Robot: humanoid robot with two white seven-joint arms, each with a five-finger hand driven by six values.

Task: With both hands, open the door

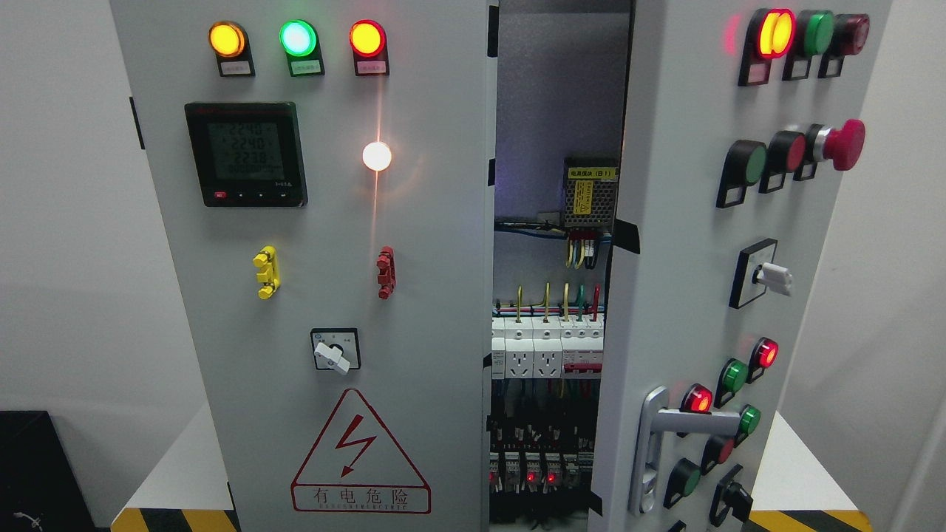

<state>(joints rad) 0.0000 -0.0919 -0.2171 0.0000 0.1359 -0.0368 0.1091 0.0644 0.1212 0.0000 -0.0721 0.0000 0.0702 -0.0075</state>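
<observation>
Doors of a tall grey electrical cabinet fill the head view, both swung partly outward with a dark gap between them. No robot hand or arm shows anywhere, so how the fingers are set cannot be told, and places cannot be given relative to a hand.

The left door [325,295] stands upright, long axis vertical, its face turned toward the camera and slightly left. It carries three lit lamps along the top, a digital meter [246,154], a bright white lamp, a yellow and a red clip, a rotary switch [335,350] and a red warning triangle [360,454].

The right door [687,295] is also upright, angled more sharply so its face points right; a silver lever handle [669,436] sits low on it, its grip lying horizontal, among red and green push buttons and a red mushroom button [842,144].

Through the gap, white breakers [545,347], coloured wires and a yellow-labelled power supply [590,193] show.

The cabinet stands on a white counter [177,473] edged with yellow-and-black hazard tape, before plain white walls.
</observation>
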